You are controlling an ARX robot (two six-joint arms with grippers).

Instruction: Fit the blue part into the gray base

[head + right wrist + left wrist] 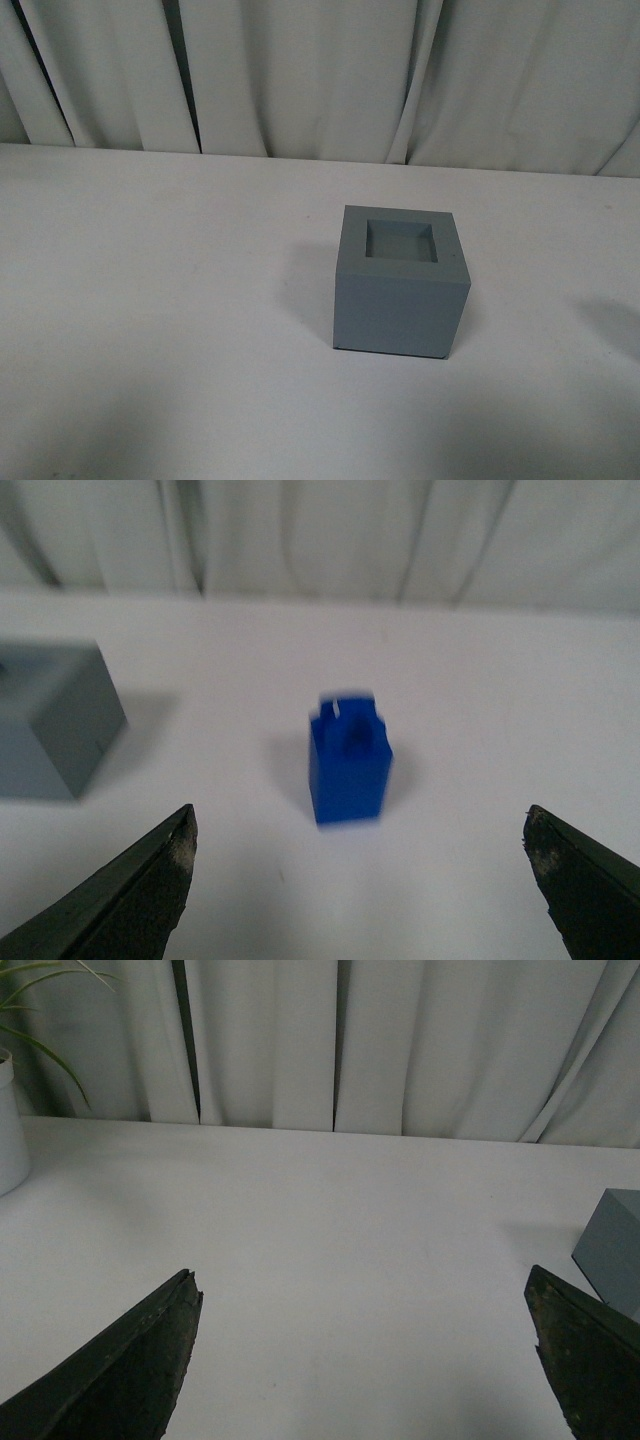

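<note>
The gray base (402,283) stands on the white table a little right of the middle in the front view, its square recess facing up and empty. Its corner shows in the left wrist view (612,1250) and its side in the right wrist view (52,722). The blue part (348,758) stands upright on the table in the right wrist view, slightly blurred, beyond my open right gripper (360,820) and apart from its fingers. My left gripper (362,1290) is open over bare table. Neither arm nor the blue part shows in the front view.
White curtains (320,75) hang along the table's far edge. A white pot with a green plant (10,1110) stands at the edge of the left wrist view. A dark shadow (615,325) lies on the table at the right.
</note>
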